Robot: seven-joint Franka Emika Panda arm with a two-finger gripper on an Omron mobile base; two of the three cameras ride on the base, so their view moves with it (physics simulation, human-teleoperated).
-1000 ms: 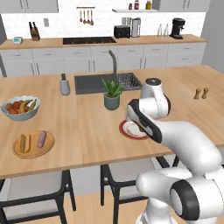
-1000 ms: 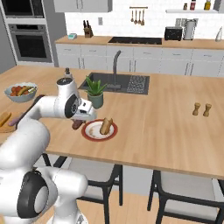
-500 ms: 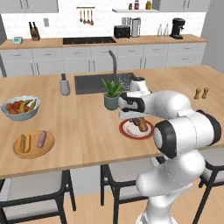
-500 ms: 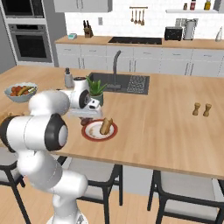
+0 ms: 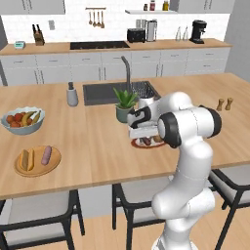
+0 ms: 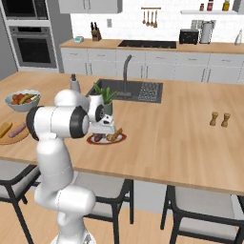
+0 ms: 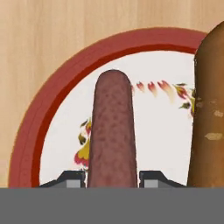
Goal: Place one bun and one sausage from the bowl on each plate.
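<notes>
Jaws set on either side of the long reddish-brown sausage (image 7: 113, 131); whether clamped on it or already let go, cannot tell. Gripper (image 7: 111, 177) low over the pale round plate with the red rim (image 7: 57, 83), sausage lying on it just beside the brown bun (image 7: 210, 109). Best to part the fingers fully, then lift straight up, without dragging the sausage against the bun.

Arm folded low, hand (image 7: 112, 177) pointing down, fingers seemingly parted
</notes>
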